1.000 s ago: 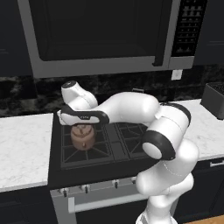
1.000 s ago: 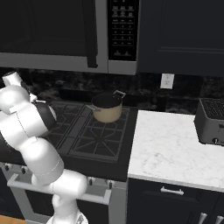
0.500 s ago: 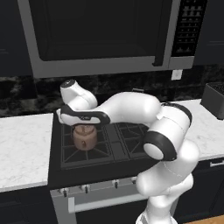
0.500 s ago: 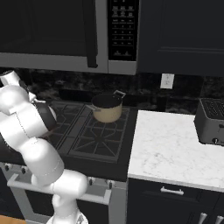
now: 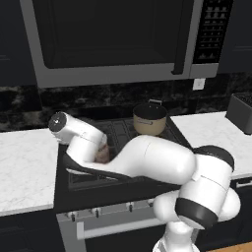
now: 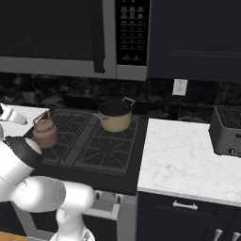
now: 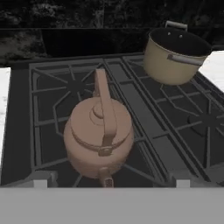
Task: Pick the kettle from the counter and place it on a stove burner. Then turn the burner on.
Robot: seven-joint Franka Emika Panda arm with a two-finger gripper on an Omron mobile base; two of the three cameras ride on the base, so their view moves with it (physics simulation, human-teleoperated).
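the white surface [image 6: 188, 155] runs along both sides of the black stove. the pink kettle [image 7: 99, 138] sits upright on the front left stove burner [image 7: 57, 127], its tall handle pointing up. the kettle is just in front of the hand camera, low in the hand view. i cannot tell if the gripper is open or closed, or if it touches the kettle. to the right, at the back, a tan pot [image 7: 173, 54] sits on another burner.

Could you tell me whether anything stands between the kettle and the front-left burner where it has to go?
Nothing visible does: the kettle already sits on the front-left stove burner. The saucepan stands apart on the rear right burner, well clear of it.
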